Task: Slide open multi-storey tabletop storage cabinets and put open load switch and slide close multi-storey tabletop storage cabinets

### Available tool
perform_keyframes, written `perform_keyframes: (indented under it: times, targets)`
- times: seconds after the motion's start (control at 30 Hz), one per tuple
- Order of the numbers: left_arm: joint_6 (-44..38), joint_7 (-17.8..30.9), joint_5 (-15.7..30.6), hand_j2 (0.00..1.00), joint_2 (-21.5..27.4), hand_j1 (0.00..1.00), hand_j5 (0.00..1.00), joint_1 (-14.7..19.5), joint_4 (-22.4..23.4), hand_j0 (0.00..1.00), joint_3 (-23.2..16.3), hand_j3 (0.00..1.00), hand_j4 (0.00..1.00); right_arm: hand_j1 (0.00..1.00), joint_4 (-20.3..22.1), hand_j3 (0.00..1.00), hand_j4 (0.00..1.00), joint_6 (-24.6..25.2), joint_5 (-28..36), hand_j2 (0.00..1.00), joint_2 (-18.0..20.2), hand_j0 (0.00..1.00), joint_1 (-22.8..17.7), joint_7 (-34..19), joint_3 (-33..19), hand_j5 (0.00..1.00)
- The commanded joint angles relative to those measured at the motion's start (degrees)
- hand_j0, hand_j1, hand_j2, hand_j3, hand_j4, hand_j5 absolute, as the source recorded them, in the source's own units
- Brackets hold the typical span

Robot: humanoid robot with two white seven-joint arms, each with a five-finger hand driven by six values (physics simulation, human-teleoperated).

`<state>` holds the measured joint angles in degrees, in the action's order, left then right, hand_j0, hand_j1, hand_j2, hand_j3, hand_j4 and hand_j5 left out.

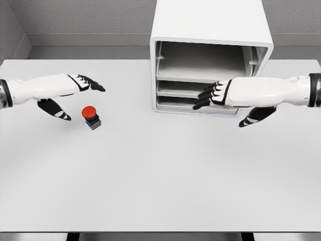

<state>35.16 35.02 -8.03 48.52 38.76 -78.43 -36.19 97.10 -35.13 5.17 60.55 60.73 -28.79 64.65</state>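
Note:
The white multi-storey storage cabinet [210,30] stands at the back of the table, right of centre, its front showing stacked drawer levels. My right hand [213,94] hovers in front of the lower drawers [175,103], fingers extended toward them and thumb [256,116] hanging down, holding nothing. The load switch [91,116], a small dark block with a red round button on top, sits on the table at the left. My left hand [75,95] is spread open just left of and above the switch, not touching it.
The white table [160,181] stretches wide in front of me, with its front edge near the bottom of the view. A grey wall runs behind the cabinet.

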Motion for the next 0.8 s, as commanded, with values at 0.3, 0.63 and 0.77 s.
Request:
perform_keyframes:
  times: [0.3, 0.63, 0.77]
  targets:
    - [-0.2, 0.0, -1.6, 1.00, -1.1, 1.00, 1.00, 0.0, 1.1, 1.00, -1.9, 1.00, 1.00, 1.00, -0.3, 1.00, 1.00, 6.3, 1.9, 1.00, -3.9, 1.00, 1.3, -3.5, -0.1, 1.00]
    - [-0.2, 0.0, -3.3, 1.00, -1.6, 1.00, 1.00, 0.0, 0.8, 1.00, -2.0, 1.00, 1.00, 1.00, -2.4, 1.00, 1.00, 13.9, 5.2, 1.00, -6.6, 1.00, 3.3, -6.2, -0.4, 1.00]
    - [-0.2, 0.0, -3.1, 1.00, -1.6, 1.00, 1.00, -0.1, 0.4, 1.00, -2.0, 1.00, 1.00, 1.00, -4.9, 1.00, 1.00, 15.0, 7.2, 1.00, -8.0, 1.00, 3.8, -6.2, -0.4, 1.00]
